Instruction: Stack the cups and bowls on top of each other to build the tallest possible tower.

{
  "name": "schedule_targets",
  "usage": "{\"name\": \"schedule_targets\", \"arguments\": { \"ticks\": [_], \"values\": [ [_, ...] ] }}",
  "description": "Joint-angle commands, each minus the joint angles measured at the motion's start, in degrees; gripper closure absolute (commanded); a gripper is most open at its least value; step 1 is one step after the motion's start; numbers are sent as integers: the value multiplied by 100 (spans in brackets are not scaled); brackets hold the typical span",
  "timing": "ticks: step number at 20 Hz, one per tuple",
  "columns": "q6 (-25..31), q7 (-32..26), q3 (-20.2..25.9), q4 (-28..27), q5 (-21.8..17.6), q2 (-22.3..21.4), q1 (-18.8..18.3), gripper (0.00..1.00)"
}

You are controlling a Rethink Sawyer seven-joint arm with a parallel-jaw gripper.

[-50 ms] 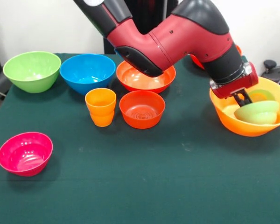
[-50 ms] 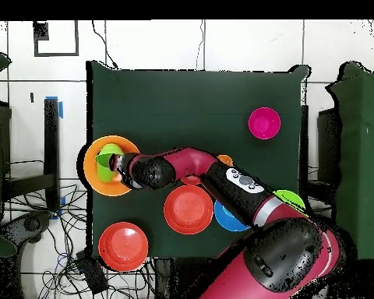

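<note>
Where the table's edge carries the big orange bowl (image 1: 245,125), the gripper (image 1: 245,100) reaches inside, fingers pinching the rim of a small green bowl (image 1: 257,113), tilted; orange cup (image 1: 101,107) apart, mid-table.

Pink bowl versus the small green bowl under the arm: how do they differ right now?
The pink bowl stands upright and alone on the green table; the small green bowl lies tilted inside the large orange bowl. The pink bowl is far from the arm, while the tool is right at the green bowl's rim. Both are small, glossy and round.
</note>
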Motion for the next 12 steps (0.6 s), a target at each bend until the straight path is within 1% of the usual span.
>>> {"name": "schedule_targets", "arguments": {
  "ticks": [1,7,10,12],
  "values": [
    [157,-708,-440,-347,-551,46,291,100],
    [177,-738,-444,-390,-519,44,302,100],
    [332,-853,-380,-397,-469,2,286,100],
    [575,-962,-308,-411,-356,-49,279,100]
  ]
}}
